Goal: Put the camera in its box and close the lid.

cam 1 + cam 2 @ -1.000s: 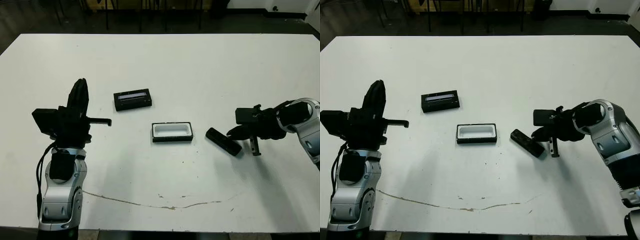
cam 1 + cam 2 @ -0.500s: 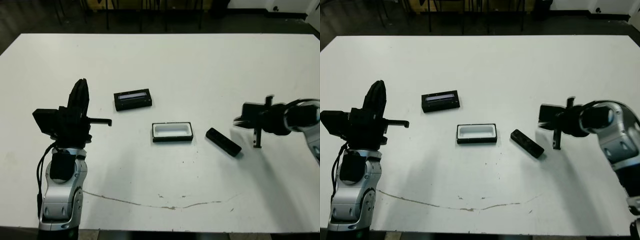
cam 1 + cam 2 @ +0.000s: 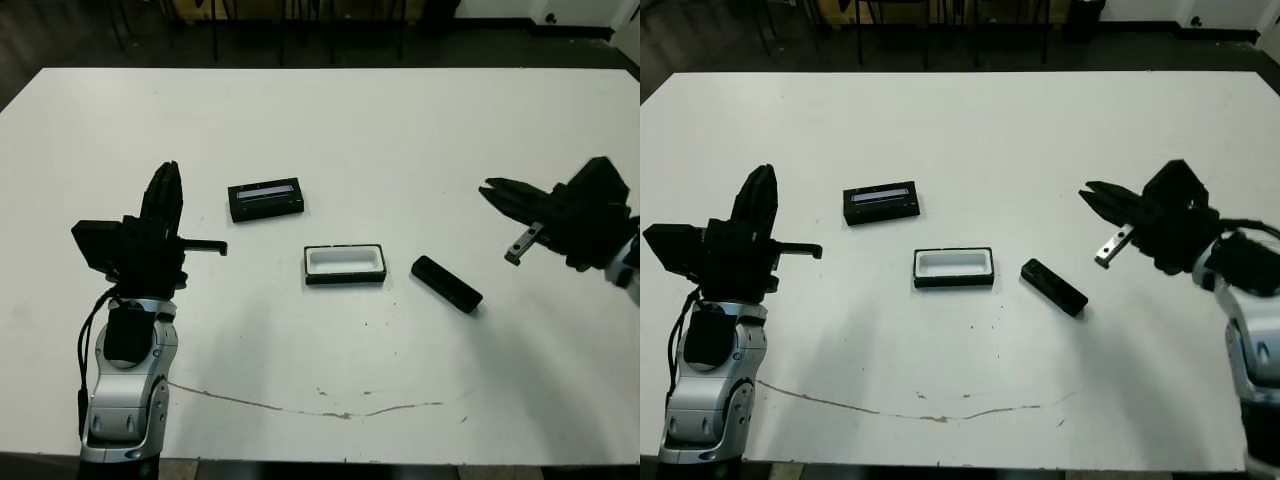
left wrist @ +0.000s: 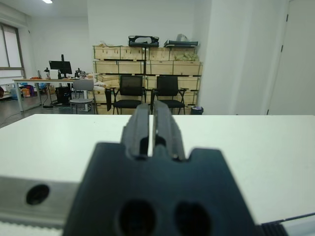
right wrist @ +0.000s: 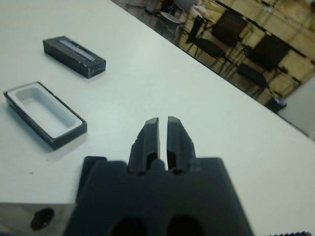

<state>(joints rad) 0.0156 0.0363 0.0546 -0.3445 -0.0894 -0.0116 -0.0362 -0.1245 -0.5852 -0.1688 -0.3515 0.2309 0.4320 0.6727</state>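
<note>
The camera (image 3: 447,284) lies flat on the table as a slim black bar, just right of the box (image 3: 345,279). The box is a black tray with a white lining, open and empty; the right wrist view also shows the box (image 5: 44,113). The lid (image 3: 265,199), a black slab with a pale strip, rests apart from the box, up and to its left. My right gripper (image 3: 490,187) hovers above the table to the right of the camera, shut, holding nothing. My left gripper (image 3: 168,172) stands at the left, pointing up, shut and holding nothing.
A thin crack or line (image 3: 330,410) runs across the white table near its front edge. Beyond the far edge stand chairs (image 4: 147,91) and wooden shelving.
My right gripper has risen from beside the camera and drawn back to the right, fingers now pointing left above the table. The camera has stayed where it lay. The left arm has barely moved.
</note>
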